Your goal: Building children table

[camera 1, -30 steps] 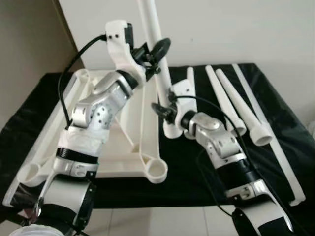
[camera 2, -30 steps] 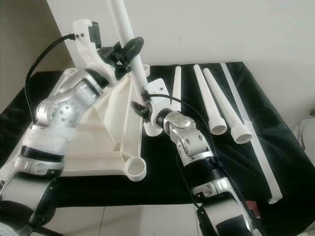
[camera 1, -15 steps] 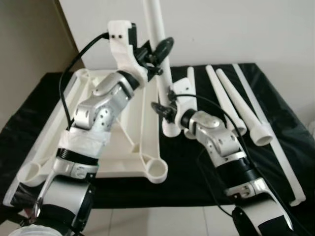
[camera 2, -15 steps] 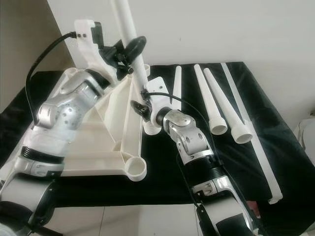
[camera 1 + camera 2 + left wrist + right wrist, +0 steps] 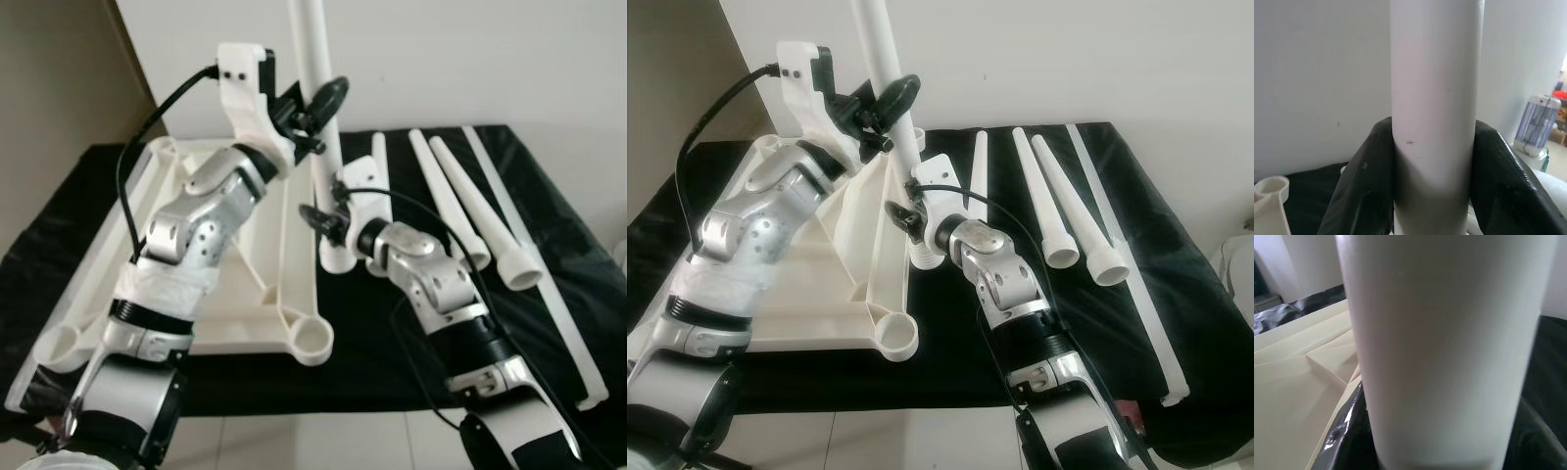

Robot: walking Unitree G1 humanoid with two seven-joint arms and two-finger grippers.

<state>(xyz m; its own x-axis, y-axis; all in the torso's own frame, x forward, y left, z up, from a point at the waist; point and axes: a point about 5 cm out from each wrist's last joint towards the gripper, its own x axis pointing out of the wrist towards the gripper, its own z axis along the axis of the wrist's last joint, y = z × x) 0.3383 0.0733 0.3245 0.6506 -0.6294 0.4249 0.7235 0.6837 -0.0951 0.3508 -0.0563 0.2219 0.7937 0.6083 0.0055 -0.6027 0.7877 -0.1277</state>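
Both claws clamp one upright leg (image 5: 315, 59): left claw (image 5: 315, 106) high, right claw (image 5: 328, 220) near its base. It looks not yet seated in the tabletop (image 5: 250, 294); three legs (image 5: 460, 201) lie unused on the counter (image 5: 392, 343).

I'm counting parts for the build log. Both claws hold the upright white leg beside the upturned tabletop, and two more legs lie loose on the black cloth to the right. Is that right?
Not quite. The left eye view shows three loose legs on the black cloth, not two. The rest holds: the left claw and right claw both grip the upright leg beside the upturned tabletop.
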